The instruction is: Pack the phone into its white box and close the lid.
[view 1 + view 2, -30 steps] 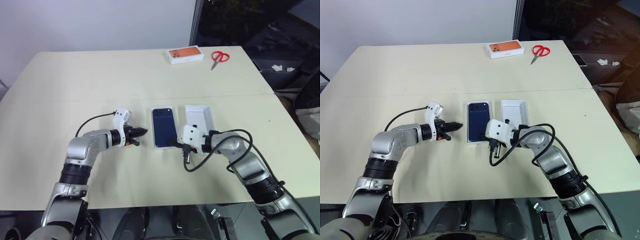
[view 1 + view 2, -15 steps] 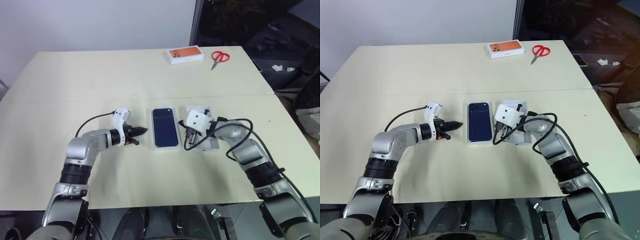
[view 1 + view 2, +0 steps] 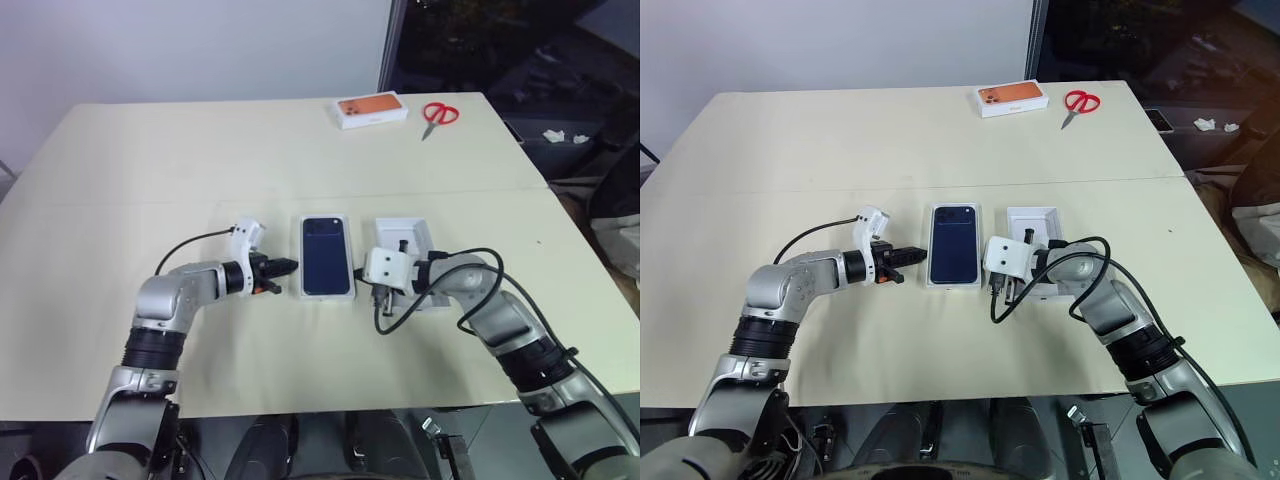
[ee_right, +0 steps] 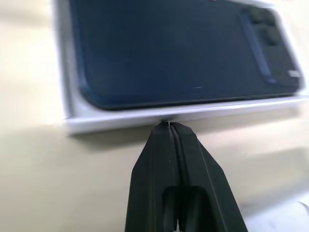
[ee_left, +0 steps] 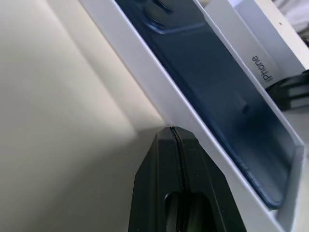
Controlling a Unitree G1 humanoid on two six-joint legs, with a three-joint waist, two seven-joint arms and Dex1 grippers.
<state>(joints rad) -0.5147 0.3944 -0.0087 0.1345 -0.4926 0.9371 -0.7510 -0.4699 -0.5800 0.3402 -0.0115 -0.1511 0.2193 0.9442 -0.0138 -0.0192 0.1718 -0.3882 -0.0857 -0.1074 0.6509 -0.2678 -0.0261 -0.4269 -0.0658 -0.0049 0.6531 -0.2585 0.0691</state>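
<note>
The phone [image 3: 327, 256] lies flat inside the white box [image 3: 328, 297] at the middle of the worktop [image 3: 150, 170], camera cluster at the far end, its long axis running away from the robot. Just to its right sits the lid [image 3: 406, 235], plain white inside up, parallel to the box and close beside it without clearly touching.

The left gripper [image 3: 287, 266] comes in from the left with jaws pressed shut and empty, tip at the box's left long wall. The right gripper [image 4: 169, 126] has its jaws shut and empty too, tip against the opposite long wall, between box and lid.

So the box is flanked on both long sides. The lid lies on the right arm's side, and that arm looks better placed to fetch it.

Far back rest an orange-topped box [image 3: 370, 108] and red scissors [image 3: 439, 113].
</note>
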